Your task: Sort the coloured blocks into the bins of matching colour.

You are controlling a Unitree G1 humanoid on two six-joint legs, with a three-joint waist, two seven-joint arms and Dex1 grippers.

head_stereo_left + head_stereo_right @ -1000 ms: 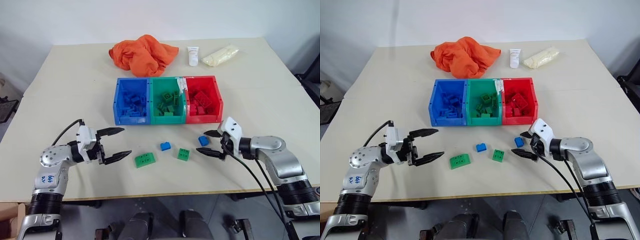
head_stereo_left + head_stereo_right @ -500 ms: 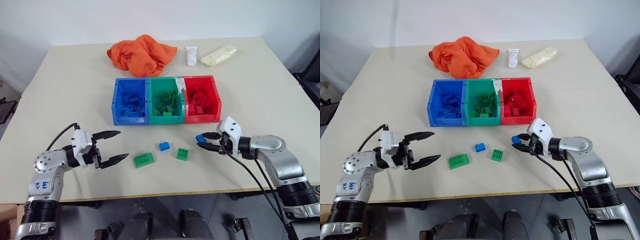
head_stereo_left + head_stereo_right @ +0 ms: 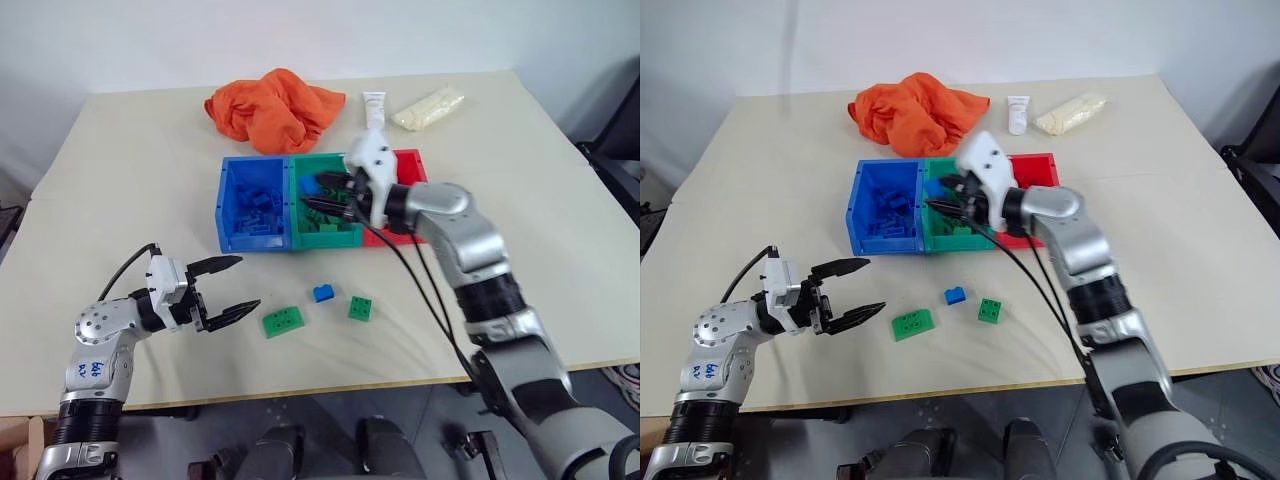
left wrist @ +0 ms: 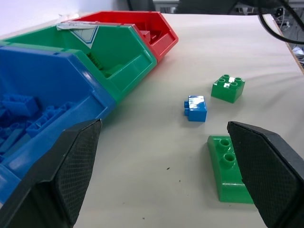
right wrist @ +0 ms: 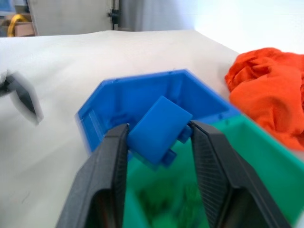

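The right gripper (image 3: 322,194) is clamped on a small blue brick (image 5: 160,129), holding it above the green bin (image 3: 340,236), close to the wall it shares with the blue bin (image 3: 228,200). The red bin (image 3: 410,162) sits at the far end of the same row of three. All three hold bricks of their own colour.

The left gripper (image 3: 232,287) hangs just above the table (image 3: 130,170) with its fingers spread wide and nothing between them. Three bricks lie loose on the table in front of the bins: a wide sloped green one (image 3: 280,321) nearest that gripper, a blue one (image 3: 323,293) and a square green one (image 3: 363,308).

Behind the bins lie an orange cloth (image 3: 272,106), a white tube (image 3: 373,106) and a pale packet (image 3: 426,106). Blue handwriting marks the left arm (image 3: 92,366); I can't read it
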